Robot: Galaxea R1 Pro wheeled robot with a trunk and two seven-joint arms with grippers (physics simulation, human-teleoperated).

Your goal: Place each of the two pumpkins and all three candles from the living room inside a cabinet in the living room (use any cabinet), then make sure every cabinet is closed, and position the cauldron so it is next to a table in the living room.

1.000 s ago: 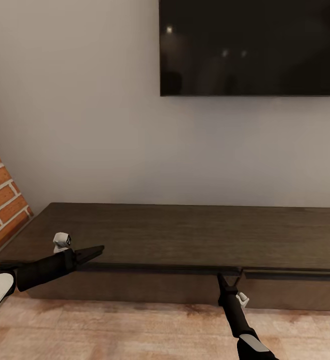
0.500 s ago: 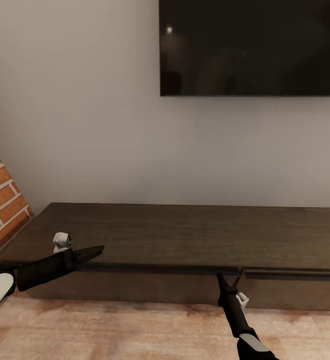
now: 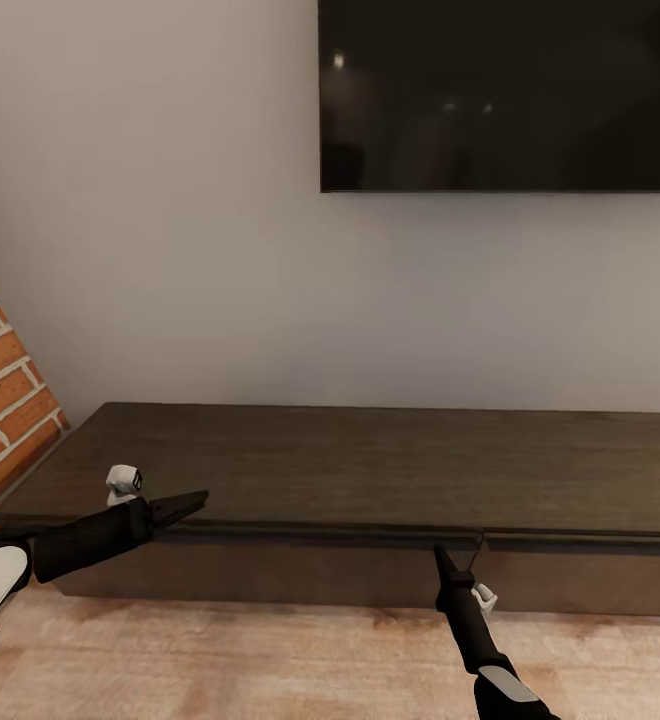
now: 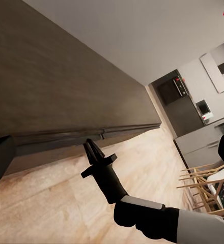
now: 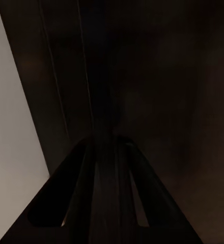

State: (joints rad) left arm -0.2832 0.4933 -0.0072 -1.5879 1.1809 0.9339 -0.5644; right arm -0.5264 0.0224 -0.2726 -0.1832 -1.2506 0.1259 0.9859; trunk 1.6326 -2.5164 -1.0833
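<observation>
The long, low, dark brown wooden cabinet is seen across the lower half of the head view, under a black wall-mounted screen. The right gripper is held pinched shut at the seam between the two fronts; it may be skidded off the handle-less edge. The left gripper, wide open, is poised beside the top's front edge.

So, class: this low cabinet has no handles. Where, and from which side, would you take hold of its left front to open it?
Probably at the left front's upper edge, in the dark gap under the cabinet's overhanging top, near the seam between the two fronts. Come from the room side and below, where the right gripper sits; the flat face offers nothing else.
</observation>
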